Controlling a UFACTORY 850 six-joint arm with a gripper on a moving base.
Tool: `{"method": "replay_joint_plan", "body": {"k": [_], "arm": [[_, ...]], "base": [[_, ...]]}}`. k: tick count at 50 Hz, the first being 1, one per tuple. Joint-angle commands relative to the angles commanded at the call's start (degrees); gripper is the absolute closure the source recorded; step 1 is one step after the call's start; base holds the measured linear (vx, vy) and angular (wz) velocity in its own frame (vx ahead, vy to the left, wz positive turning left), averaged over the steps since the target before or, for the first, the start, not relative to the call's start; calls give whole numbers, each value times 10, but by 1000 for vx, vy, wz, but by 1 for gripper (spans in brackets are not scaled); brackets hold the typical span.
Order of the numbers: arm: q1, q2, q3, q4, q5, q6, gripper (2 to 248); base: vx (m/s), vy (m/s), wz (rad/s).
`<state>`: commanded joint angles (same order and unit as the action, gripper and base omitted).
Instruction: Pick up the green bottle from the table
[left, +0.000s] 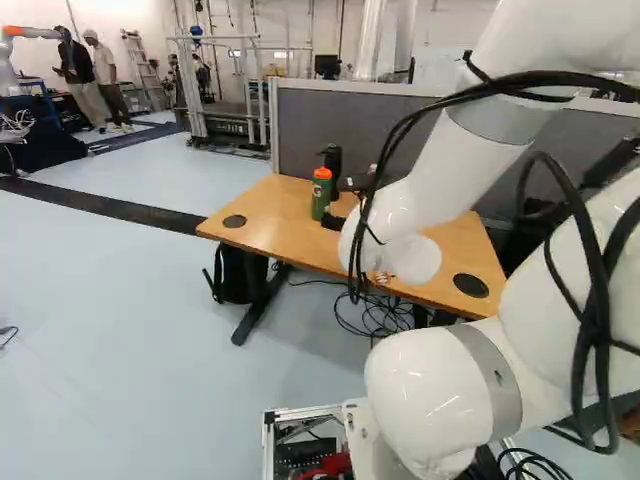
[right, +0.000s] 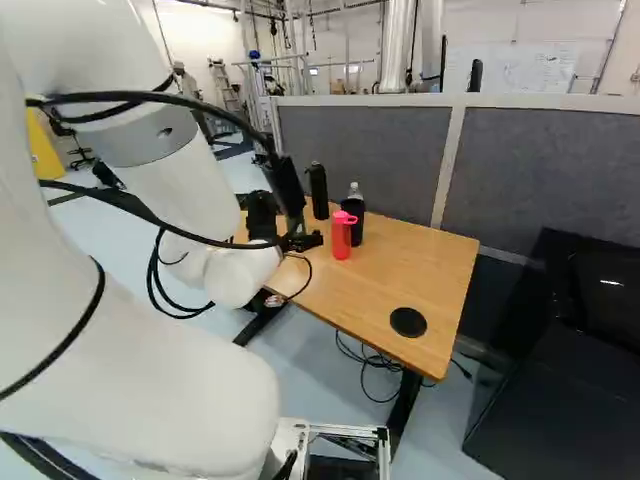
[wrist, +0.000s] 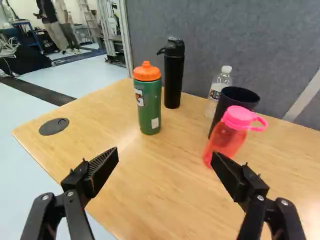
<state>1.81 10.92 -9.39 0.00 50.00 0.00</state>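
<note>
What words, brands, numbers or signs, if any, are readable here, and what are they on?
None reads clearly enough to quote.
Green bottle: a logo patch and a small pale label, too small to read surely.
Clear bottle: a label, too small.
White board on the back wall: faint marks, too blurred.

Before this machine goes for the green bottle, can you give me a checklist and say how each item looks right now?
1. Pincer open: ok, its fingers stand wide apart.
2. Green bottle upright on the table: ok.
3. Green bottle between the fingers: not ok, it stands ahead of them.
4. Red bottle with pink lid apart from the green one: ok, bare tabletop shows between them.
5. Enough finger room beside the black flask: cannot tell, it stands close behind the green bottle.
6. Green bottle full or empty: cannot tell.
</note>
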Motion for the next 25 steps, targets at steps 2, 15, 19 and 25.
{"method": "replay_joint_plan", "body": {"k": [2, 15, 19, 25], "arm": [[2, -7, -6, 0, 0, 0, 3], [17, -51, -47, 0, 0, 0, 3], [21, -64, -59, 0, 0, 0, 3], [26, -83, -78, 0, 0, 0, 3]], "base": [[22, 19, 12], [0, 0, 0], [0, 0, 0], [0, 0, 0]]}}
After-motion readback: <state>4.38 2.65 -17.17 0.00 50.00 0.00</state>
